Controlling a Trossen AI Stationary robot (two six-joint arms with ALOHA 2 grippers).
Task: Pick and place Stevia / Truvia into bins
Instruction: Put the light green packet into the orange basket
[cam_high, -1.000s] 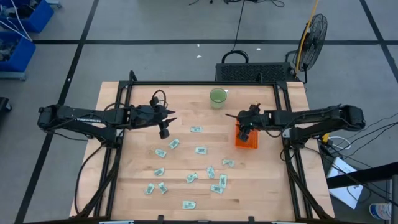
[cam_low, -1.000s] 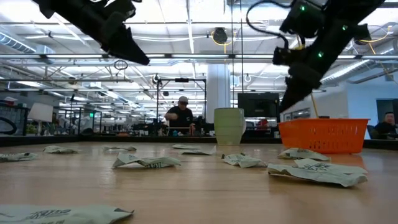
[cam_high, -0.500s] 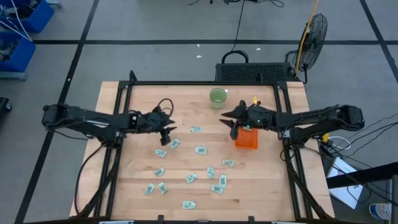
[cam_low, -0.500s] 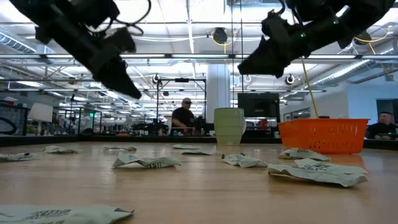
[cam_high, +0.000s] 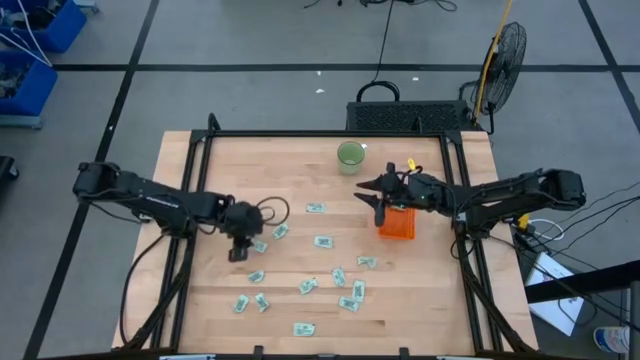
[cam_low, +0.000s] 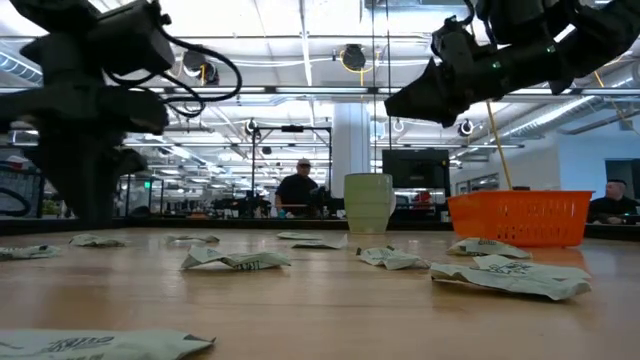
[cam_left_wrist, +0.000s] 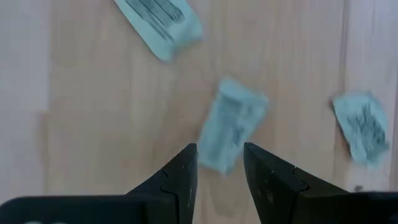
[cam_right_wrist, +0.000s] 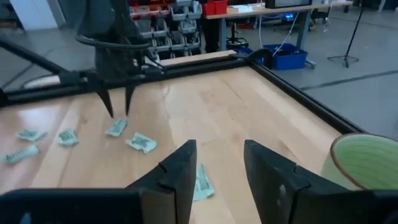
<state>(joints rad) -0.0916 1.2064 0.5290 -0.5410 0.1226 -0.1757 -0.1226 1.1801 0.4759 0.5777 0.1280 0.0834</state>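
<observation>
While poised fingers-down over one Stevia / Truvia sachet (cam_left_wrist: 231, 132) left of table centre, left gripper (cam_left_wrist: 219, 163) open, fingers straddling its near end. Right gripper (cam_high: 372, 197) open, empty, raised beside orange bin (cam_high: 396, 224) at right. Other sachets (cam_high: 330, 275) scattered across near half of table (cam_high: 300, 165); green cup (cam_high: 350, 156) far.

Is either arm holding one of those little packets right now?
No. The left tool hangs open over a packet; the right tool is open and empty.
</observation>
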